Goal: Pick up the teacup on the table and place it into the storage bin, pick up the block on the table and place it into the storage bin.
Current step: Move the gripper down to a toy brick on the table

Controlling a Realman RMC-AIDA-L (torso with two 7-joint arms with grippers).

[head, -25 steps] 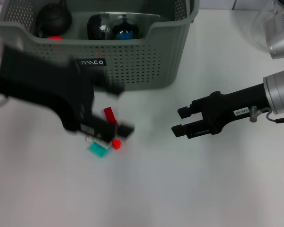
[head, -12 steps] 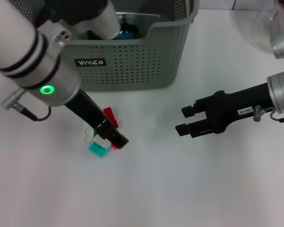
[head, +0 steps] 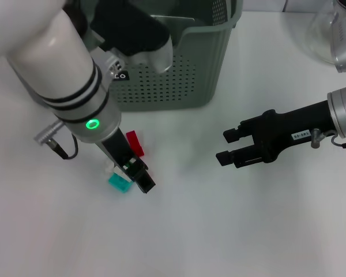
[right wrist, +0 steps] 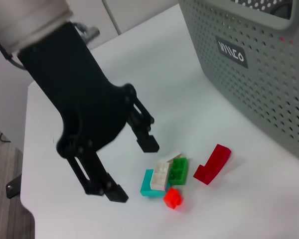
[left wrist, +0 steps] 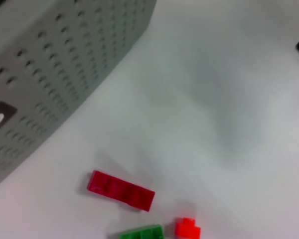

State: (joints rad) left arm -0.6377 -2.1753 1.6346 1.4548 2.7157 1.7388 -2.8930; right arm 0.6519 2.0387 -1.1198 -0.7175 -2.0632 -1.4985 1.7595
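Several small blocks lie in a cluster on the white table in front of the storage bin (head: 161,81): a long red block (head: 135,142), a teal one (head: 119,183), and, in the right wrist view, a white block (right wrist: 162,174), a green block (right wrist: 178,170) and a small red block (right wrist: 173,197). My left gripper (head: 137,173) points down over this cluster. In the right wrist view the left gripper (right wrist: 133,169) is open, with nothing between its fingers and the blocks just beside them. My right gripper (head: 223,147) hovers open at mid-right. The teacup is hidden.
The storage bin (right wrist: 269,74) stands at the back, and my left arm covers its inside. A clear rounded vessel (head: 328,32) sits at the far right corner. The table edge (right wrist: 27,149) runs close behind the left gripper in the right wrist view.
My left arm has swung round and its gripper has come down over the block cluster. The right gripper has drifted slightly to the right.
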